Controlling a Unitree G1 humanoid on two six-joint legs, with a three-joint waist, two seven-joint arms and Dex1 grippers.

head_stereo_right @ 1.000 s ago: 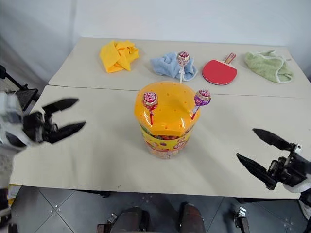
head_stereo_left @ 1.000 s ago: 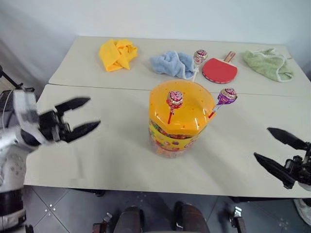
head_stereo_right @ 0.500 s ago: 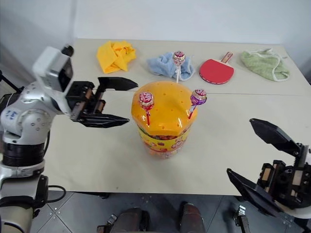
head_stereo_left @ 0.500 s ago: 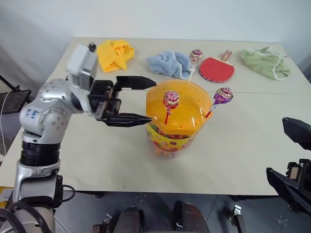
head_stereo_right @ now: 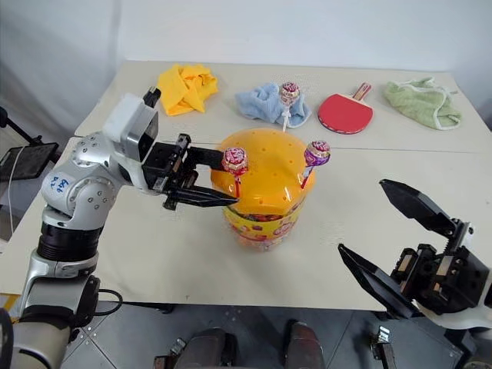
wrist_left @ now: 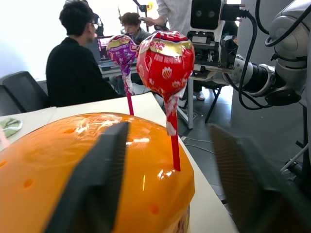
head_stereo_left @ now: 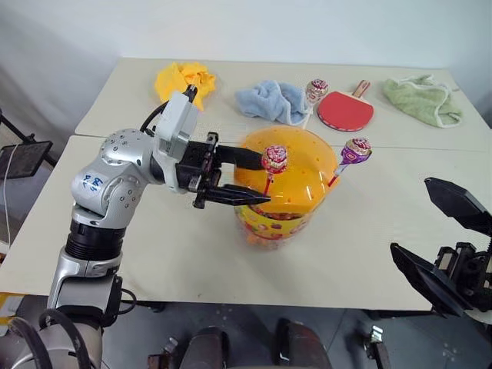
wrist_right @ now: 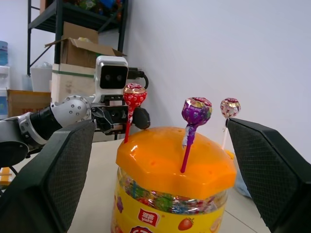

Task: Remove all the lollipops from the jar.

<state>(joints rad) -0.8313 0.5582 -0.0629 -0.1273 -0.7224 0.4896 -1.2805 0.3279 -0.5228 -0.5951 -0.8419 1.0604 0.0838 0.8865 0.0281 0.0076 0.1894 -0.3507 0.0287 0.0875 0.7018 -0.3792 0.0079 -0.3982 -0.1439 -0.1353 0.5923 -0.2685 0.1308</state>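
The jar is a clear cylinder with a domed orange lid, standing mid-table. Three lollipops stand in the lid: a red one near me, a purple one on the right, and a pinkish one at the far side. My left gripper reaches in level from the left, open, with a finger on each side of the red lollipop's stick and a gap on both sides. My right gripper hangs wide open at the right, off the table's near edge, holding nothing.
Along the far table lie a yellow cloth, a blue towel, a red table-tennis paddle and a green cloth. A seam runs between the two tables behind the jar. People sit at desks in the left wrist view's background.
My left arm has swung right from the table's left edge to the jar, and its fingers have narrowed around the red lollipop's stick. My right gripper has shifted left and up a little.
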